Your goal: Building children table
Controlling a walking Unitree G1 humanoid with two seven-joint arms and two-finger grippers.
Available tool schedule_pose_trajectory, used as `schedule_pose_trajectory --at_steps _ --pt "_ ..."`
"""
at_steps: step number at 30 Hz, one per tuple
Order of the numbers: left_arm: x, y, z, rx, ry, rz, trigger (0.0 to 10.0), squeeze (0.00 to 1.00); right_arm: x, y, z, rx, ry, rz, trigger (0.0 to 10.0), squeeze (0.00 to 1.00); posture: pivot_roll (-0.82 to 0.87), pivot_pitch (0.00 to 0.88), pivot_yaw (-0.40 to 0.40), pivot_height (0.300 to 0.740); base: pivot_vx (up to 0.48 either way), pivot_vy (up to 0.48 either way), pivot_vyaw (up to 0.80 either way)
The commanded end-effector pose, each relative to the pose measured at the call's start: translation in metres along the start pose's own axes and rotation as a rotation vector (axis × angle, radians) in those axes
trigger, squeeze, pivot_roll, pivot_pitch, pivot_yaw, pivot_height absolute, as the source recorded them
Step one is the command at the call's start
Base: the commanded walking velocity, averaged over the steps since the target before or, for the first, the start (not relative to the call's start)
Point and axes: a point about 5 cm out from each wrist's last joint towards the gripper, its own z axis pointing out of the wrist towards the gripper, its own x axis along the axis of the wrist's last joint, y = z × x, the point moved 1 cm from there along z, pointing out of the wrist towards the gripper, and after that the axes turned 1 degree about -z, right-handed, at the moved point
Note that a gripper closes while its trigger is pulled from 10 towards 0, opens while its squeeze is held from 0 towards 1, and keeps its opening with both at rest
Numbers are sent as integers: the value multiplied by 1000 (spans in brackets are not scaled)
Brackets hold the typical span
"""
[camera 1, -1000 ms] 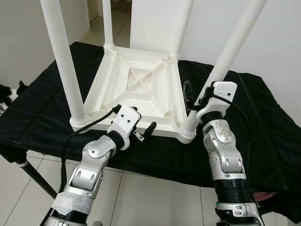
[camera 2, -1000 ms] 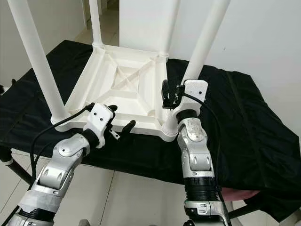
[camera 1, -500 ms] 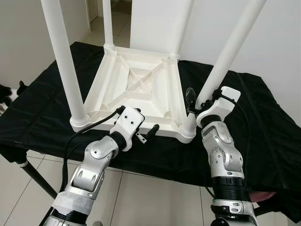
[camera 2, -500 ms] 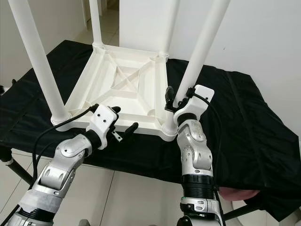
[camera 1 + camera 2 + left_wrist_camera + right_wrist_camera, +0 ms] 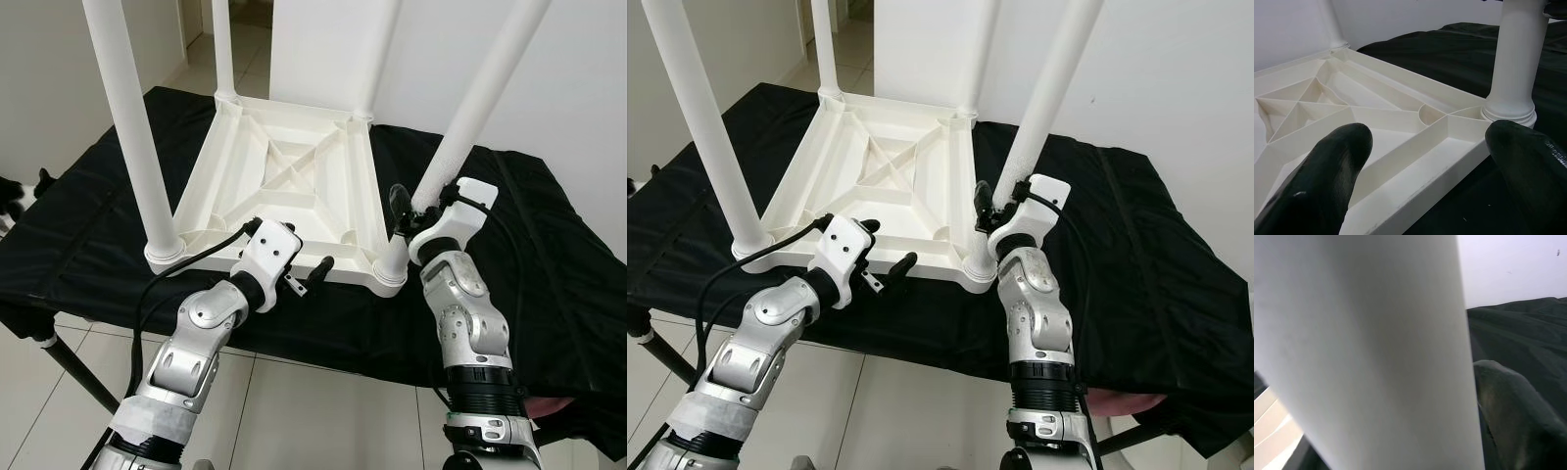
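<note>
Here, an upturned white children's table [image 5: 284,191] is seen lying on a black cloth [image 5: 549,264] draped over a stand, above pale floor tiles [image 5: 323,411]. The left gripper [image 5: 294,257] is spread open at the near rim, empty. The right gripper [image 5: 996,209] is closed around the near-right leg [image 5: 460,137].

Two silver jointed arms are seen — white wrist housings, black ribbed cuffs lower down. Left claw [image 5: 290,254] and right claw [image 5: 414,204] are black-fingered; black cables are looped along each forearm.
</note>
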Motion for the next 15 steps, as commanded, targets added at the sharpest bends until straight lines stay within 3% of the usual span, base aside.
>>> schedule_pose_trajectory --at_steps 1,9,11,13,14,15 --pt "4 4 3 -30 14 -2 10000 0 8 -5 5 15 19 -17 10000 0 -23 0 -92 740 0 0 0" --pt "5 5 3 -35 13 -2 10000 0 9 -4 5 12 20 -50 10000 0 -22 0 -91 740 0 0 0" --pt "5 7 4 -45 13 0 10000 0 5 -1 5 -17 0 34 10000 0 -22 0 -91 740 0 0 0" --pt "5 8 4 -48 13 1 10000 0 4 -1 5 -25 -6 58 10000 0 -22 0 -91 740 0 0 0" --pt "6 10 4 -56 15 2 10000 0 1 1 4 -37 -18 145 10000 0 -18 0 -90 740 0 0 0" --pt "6 10 4 -56 15 2 10000 0 1 1 4 -37 -18 145 10000 0 -18 0 -90 740 0 0 0"
